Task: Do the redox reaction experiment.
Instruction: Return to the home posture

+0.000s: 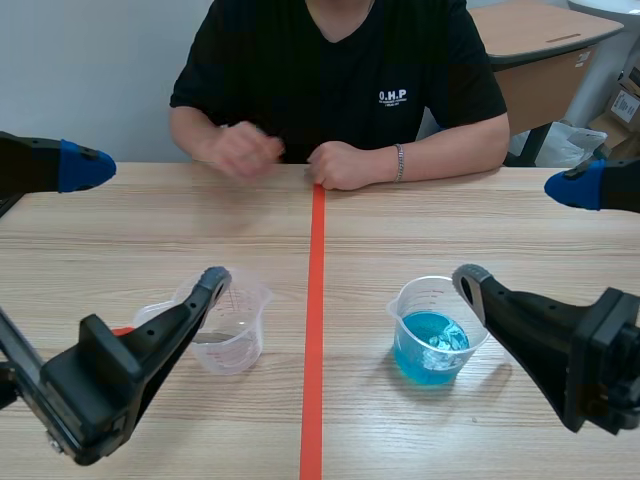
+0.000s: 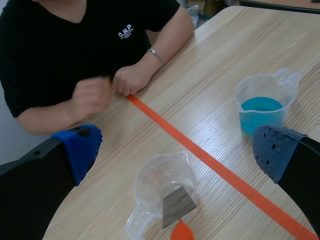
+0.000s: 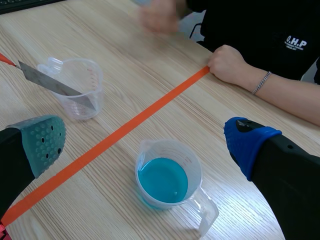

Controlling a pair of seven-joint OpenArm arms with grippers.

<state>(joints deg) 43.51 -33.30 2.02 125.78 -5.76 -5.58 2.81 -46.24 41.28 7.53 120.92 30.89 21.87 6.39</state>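
our left gripper (image 2: 177,150) wide open, empty, clear beaker (image 2: 162,182) with a metal strip (image 2: 177,205) just ahead, our right gripper (image 3: 146,145) open, empty, beaker of blue liquid (image 3: 167,175) ahead, tape line (image 1: 315,330) between the beakers

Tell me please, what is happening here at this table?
Nothing is being held right now. The left gripper and the right gripper are both open, each near its own cup. A clear cup holds a metal blade that leans inside it. Across the tape line stands a cup of blue liquid. A person sits at the far side of the table, touching neither cup.
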